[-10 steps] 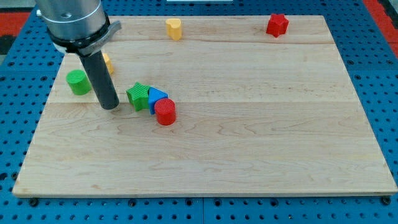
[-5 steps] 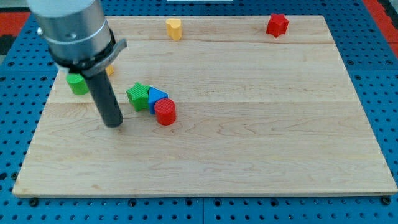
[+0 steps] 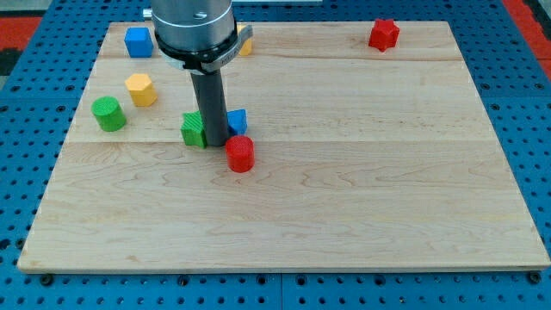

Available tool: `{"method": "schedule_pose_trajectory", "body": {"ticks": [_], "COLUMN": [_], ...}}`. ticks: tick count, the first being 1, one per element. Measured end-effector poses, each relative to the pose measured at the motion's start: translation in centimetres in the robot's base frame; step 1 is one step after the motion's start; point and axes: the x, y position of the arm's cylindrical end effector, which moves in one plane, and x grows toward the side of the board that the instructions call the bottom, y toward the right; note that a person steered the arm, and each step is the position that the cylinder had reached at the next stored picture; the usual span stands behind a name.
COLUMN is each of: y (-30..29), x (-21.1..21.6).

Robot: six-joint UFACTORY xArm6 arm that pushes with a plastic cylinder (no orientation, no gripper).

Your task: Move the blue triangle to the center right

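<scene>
We are viewing a wooden worktop (image 3: pixel 362 189) set on a blue pegboard (image 3: pixel 21 129). The arm is carrying no jaws, so there is no open-or-closed state to report — it is ending in a dark rod (image 3: pixel 210 103) under a grey housing (image 3: pixel 193 26).

My tip (image 3: pixel 215 142) is resting on the worktop in the left-centre area, wedged between two blocks: the green block (image 3: pixel 193 130) is sitting just at the view's left of the rod, and the blue triangle (image 3: pixel 237 121) is sitting just at the view's right of it. The rod is covering part of both, so we cannot tell whether the tip is touching either one.

The blue triangle is lying left of the worktop's centre, well apart from the centre-right area.

The red cylinder (image 3: pixel 240 154) is standing just below and to the view's right of the tip, near the blue triangle's lower edge.

Other blocks:
- A green cylinder (image 3: pixel 108 114) is standing near the left edge.
- A yellow block (image 3: pixel 140 89) is lying just above and right of it.
- A blue cube (image 3: pixel 138 41) is sitting at the top left.
- A second yellow block (image 3: pixel 246 45) is showing partly behind the housing — its shape cannot be made out.
- A red star (image 3: pixel 384 34) is sitting at the top right.
</scene>
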Motion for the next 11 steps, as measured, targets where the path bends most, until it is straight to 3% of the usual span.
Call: {"method": "schedule_pose_trajectory", "body": {"ticks": [8, 9, 10, 11], "y": [3.0, -1.7, 1.0, 10.9], "x": [-1.7, -3.0, -4.5, -4.5]}}
